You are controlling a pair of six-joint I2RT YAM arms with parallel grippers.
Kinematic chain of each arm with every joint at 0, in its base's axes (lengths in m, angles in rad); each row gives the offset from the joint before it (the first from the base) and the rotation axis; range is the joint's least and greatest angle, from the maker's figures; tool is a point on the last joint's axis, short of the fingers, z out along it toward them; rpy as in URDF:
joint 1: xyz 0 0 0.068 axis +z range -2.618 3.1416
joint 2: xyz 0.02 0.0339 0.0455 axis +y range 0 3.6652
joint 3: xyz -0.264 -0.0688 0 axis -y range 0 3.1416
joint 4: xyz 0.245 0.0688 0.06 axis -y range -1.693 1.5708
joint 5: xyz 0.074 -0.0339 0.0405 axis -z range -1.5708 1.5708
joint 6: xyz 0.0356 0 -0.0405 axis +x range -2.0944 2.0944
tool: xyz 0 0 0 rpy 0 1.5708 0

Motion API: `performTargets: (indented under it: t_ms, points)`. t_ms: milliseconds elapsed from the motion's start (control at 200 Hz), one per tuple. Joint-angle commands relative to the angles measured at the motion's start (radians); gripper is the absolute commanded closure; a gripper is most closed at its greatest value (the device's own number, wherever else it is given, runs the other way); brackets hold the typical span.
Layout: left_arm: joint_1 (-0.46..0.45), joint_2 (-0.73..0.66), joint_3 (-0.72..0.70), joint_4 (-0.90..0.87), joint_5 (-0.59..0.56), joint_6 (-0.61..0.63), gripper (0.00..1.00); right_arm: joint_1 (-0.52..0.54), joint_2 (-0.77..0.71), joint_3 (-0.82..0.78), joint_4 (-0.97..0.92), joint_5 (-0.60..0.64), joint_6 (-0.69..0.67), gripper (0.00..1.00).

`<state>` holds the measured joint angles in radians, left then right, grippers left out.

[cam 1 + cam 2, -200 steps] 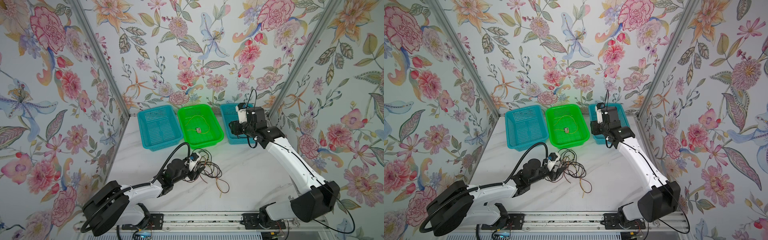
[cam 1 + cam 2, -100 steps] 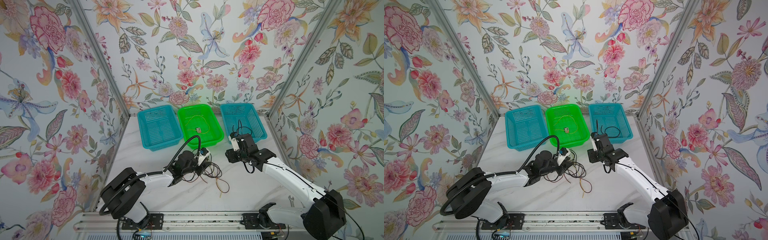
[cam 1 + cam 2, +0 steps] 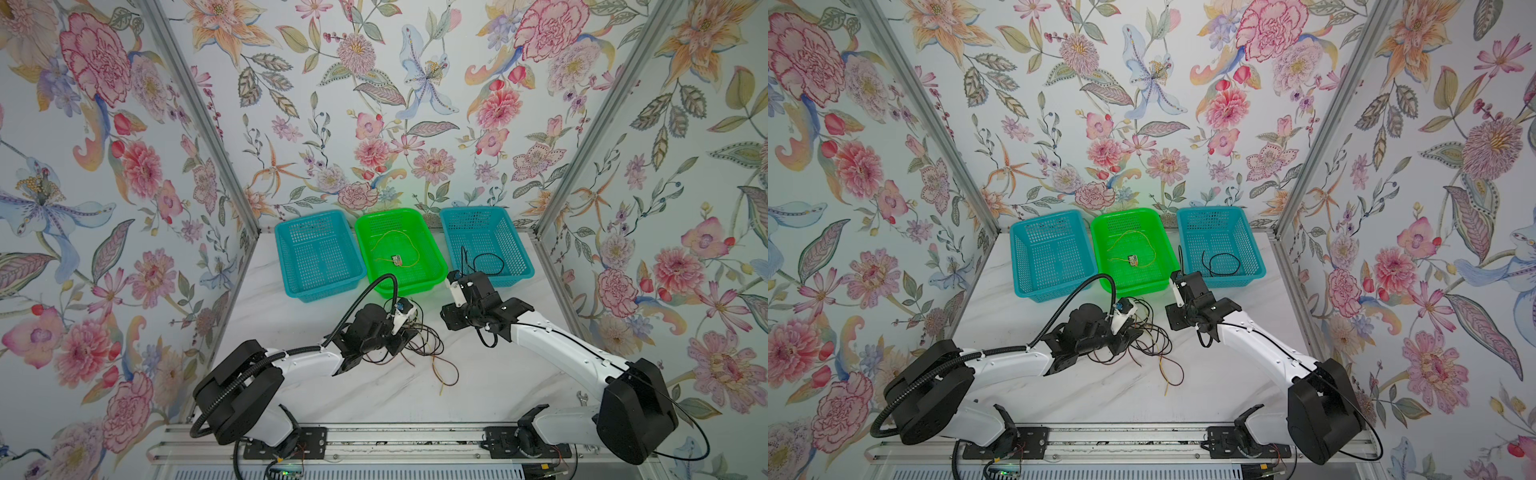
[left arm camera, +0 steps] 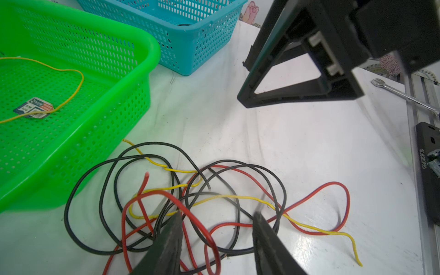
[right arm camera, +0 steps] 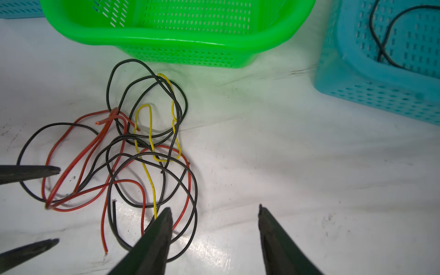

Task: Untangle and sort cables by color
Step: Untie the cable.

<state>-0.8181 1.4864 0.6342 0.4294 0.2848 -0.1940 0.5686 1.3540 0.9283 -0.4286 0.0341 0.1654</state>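
Cables (image 3: 422, 347) lie knotted at 6 o'clock from the green basket (image 3: 415, 284), so the left claw (image 4: 216, 214) sits among them, jaws apart, to pick one, and the right claw (image 5: 214, 212) hangs at 5 o'clock, apart, empty.

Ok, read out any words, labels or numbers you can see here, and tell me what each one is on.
"JC…" followed by digits: a white code on the black block beside the rail, left wrist view. The digits are too small to read for certain.
Small printed tag in the green basket: blue and red print, too blurred to read.
No other text is legible in any view.
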Motion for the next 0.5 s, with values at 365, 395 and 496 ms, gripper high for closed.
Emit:
performTargets:
  t_ms: [365,395,496]
  points:
    - [0.007,0.025,0.017,-0.006,0.069,0.011,0.71,0.033,0.022,-0.02,0.018,-0.113,-0.017,0.42]
    - [0.007,0.029,0.019,-0.006,0.072,0.013,0.73,0.035,0.02,-0.03,0.018,-0.119,-0.019,0.41]
    - [0.007,0.046,0.021,0.003,0.069,0.008,0.64,0.045,0.011,-0.051,0.018,-0.127,-0.024,0.41]
